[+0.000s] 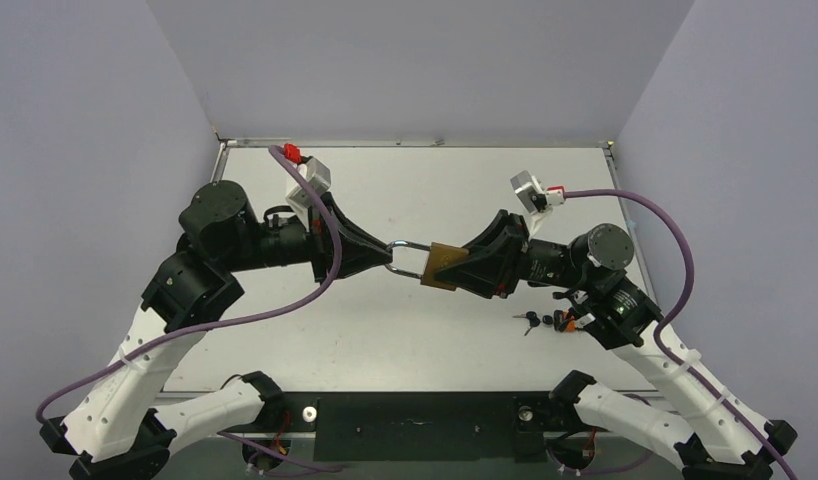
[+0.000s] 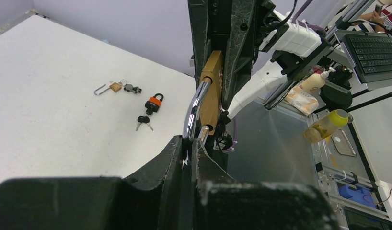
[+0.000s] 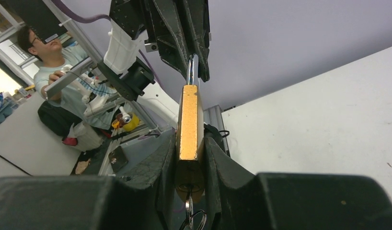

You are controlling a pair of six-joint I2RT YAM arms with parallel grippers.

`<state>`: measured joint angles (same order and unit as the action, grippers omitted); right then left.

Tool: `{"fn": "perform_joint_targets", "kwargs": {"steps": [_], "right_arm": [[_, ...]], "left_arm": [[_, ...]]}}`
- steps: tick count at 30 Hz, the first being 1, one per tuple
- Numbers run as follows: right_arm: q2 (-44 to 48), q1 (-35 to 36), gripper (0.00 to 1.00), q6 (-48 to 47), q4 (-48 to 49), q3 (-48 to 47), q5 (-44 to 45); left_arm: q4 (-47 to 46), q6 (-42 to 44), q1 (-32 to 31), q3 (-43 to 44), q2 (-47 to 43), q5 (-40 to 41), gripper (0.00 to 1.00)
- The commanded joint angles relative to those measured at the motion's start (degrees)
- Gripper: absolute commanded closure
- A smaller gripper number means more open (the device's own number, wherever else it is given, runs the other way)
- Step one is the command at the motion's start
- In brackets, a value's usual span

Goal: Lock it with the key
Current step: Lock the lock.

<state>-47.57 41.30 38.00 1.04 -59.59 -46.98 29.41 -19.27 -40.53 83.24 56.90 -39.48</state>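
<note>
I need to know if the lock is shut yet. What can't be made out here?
- Key in the padlock: right wrist view, cut off by the bottom edge; its turn is unreadable.
- Shackle bend: left wrist view, buried in the left pincer.
- Spare keys: top view, too small, partly under the right arm.

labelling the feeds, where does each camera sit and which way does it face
Top external: above and behind the bases, looking down at the table; both arms show, left gripper and right gripper facing each other.
Left wrist: on the left arm, facing along the left gripper to the shackle it pinches.
Right wrist: on the right arm, facing along the right gripper to the brass padlock it clamps.
Both wrist views share the padlock.
</note>
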Motion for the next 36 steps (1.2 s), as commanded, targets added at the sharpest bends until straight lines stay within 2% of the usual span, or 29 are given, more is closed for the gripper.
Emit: {"fn": "perform_joint_targets", "kwargs": {"steps": [1, 5, 9, 15, 23, 30, 36], "right_arm": [[-0.9, 0.8, 1.0, 5.6, 17.6, -1.6, -2.3], [-1.5, 1.9, 1.0, 3.5, 16.1, -2.7, -0.6], [-2.2, 4.7, 1.0, -3.3, 7.1, -5.2, 4.6], [-2.8, 9.1, 1.0, -10.9, -0.3, -7.8, 13.0], [-2.9, 11.2, 1.0, -14.2, -2.6, -8.5, 18.2], [-4.7, 12.5, 1.0, -15.1, -1.9, -9.7, 20.5], [-5.2, 12.8, 1.0, -16.4, -3.0, -10.4, 26.6]], "left_arm": [[-4.3, -1.2, -0.1, -2.0, -0.2, -1.4, 1.0], [-5.5, -2.4, -0.6, -2.9, -0.2, -1.0, 1.0], [-7.2, -4.1, -1.2, -3.6, 0.1, -0.7, 1.0], [-9.6, -6.7, -2.5, -4.4, 0.9, -0.3, 1.0], [-11.0, -8.4, -3.8, -5.4, 1.9, 0.7, 1.0], [-9.8, -7.6, -6.6, -5.7, 3.4, 4.9, 1.0], [-9.0, -7.2, -8.8, -6.0, 4.0, 8.2, 1.0]]}}
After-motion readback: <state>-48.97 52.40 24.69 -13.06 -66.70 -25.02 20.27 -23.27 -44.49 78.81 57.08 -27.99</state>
